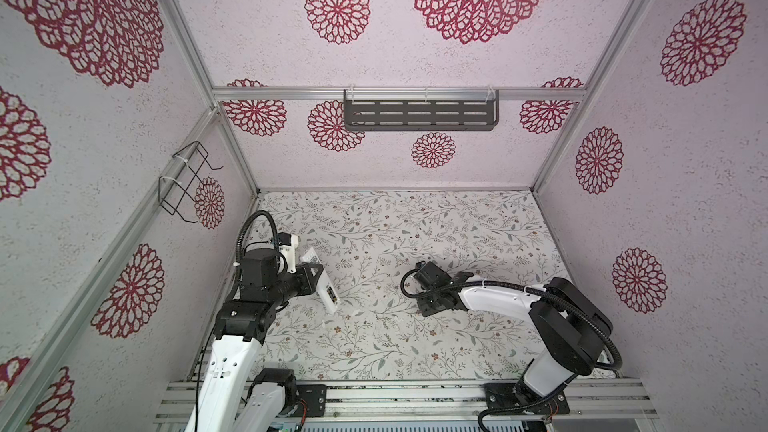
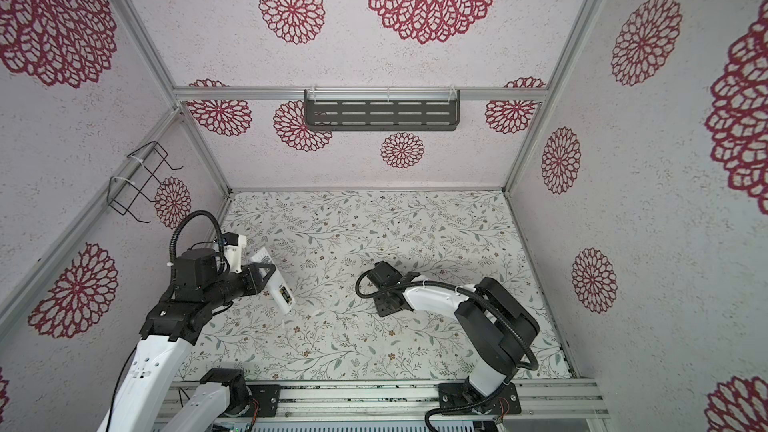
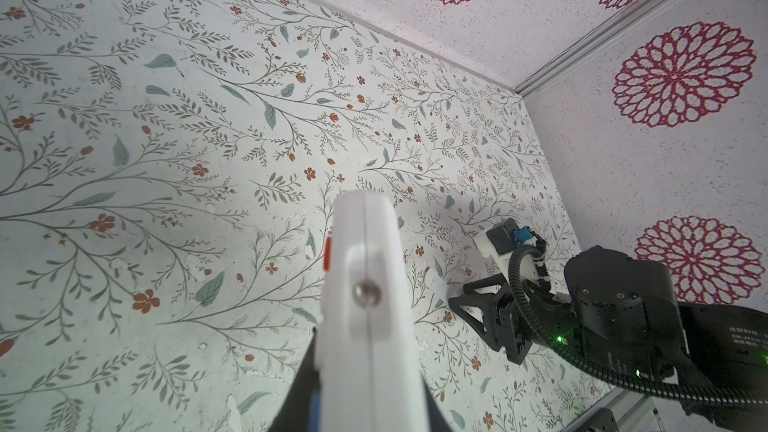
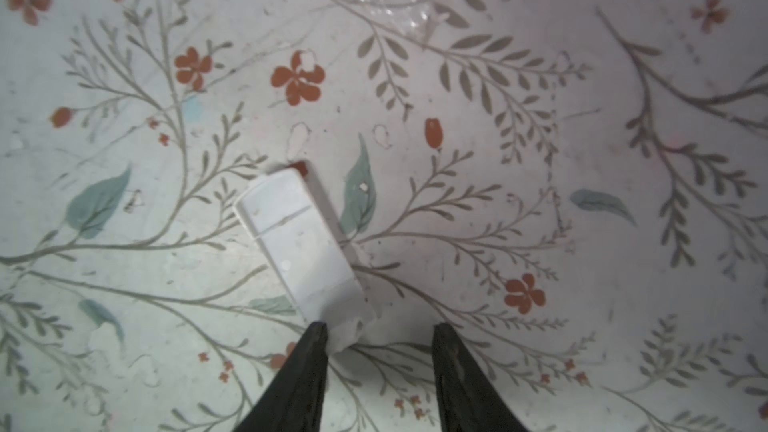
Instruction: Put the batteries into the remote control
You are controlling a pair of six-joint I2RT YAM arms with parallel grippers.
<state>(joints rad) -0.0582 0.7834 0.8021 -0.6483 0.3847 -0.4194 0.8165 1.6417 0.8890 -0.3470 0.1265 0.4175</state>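
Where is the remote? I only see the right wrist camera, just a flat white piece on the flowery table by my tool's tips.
Observer: The left tool holds the remote control nearer to one end, above the left side of the table in both top views.
Operator: Can you see its buttons?
Observer: Yes, in both top views its button side faces up.
Operator: And the batteries?
Observer: No batteries show in any view.
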